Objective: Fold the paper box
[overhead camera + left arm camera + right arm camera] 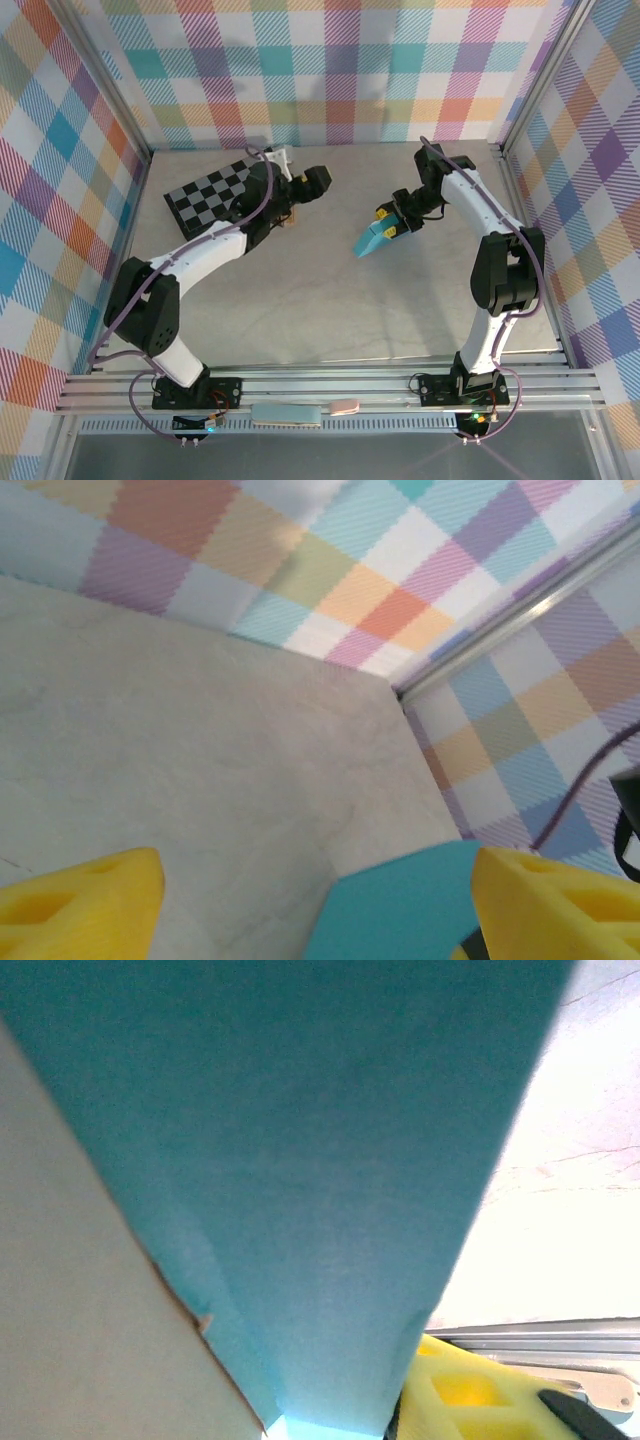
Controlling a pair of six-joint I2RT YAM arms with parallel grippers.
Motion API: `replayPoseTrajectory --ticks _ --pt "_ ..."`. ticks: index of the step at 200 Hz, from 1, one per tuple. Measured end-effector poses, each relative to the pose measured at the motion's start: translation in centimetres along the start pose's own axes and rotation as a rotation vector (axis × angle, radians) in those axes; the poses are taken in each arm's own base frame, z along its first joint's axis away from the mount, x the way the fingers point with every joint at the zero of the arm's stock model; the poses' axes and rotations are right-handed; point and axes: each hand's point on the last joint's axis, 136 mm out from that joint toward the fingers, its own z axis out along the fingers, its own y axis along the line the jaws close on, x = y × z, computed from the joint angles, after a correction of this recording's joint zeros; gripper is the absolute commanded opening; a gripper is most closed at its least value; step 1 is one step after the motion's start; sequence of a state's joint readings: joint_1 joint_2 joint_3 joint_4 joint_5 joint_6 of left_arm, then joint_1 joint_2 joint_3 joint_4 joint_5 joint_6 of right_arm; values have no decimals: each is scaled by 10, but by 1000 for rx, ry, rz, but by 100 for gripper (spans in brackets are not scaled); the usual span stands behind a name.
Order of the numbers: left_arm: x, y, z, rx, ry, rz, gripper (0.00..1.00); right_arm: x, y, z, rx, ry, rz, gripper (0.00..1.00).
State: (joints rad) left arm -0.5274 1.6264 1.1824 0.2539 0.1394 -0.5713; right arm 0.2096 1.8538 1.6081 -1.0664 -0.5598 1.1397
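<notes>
The right fingers (470, 1390) pinched the paper box (372, 240) steady, while the left fingers (80, 900) stood wide beside it, ready to fold.

Turquoise paper box (375, 240) (paler inside) tilted, partly folded, centre-right.

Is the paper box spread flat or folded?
Partly folded. From above, the paper box is a narrow wedge held by the right pincer; its wrist view shows panels meeting at a crease.
</notes>
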Motion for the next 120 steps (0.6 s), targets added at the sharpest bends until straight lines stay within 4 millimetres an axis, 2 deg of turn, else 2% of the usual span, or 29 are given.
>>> replayPoseTrajectory --ticks 15,28,45,60,73,86,98,107,120 --pt "34 -10 0 32 112 -38 47 1 0 0 -2 2 -1 34" --pt "72 -5 -2 23 217 -137 47 2 1 -1 -5 6 -4 34" --pt "123 19 -10 -72 331 -354 50 4 1 -2 -11 15 -8 34" --pt "156 40 -22 -211 389 -517 55 6 -2 -1 -11 23 -6 34" --pt "165 44 -33 -309 381 -626 61 7 -4 -1 -15 22 -9 34" --pt "163 28 -41 -313 358 -724 64 9 -5 -2 -23 22 -9 34" --pt "155 9 -41 -267 333 -812 54 10 -5 -3 -26 22 -5 34" --pt "150 -2 -36 -226 326 -823 51 11 -5 -4 -31 25 -3 34" --pt "143 -12 -27 -190 331 -730 57 13 -4 -4 -34 31 0 34"
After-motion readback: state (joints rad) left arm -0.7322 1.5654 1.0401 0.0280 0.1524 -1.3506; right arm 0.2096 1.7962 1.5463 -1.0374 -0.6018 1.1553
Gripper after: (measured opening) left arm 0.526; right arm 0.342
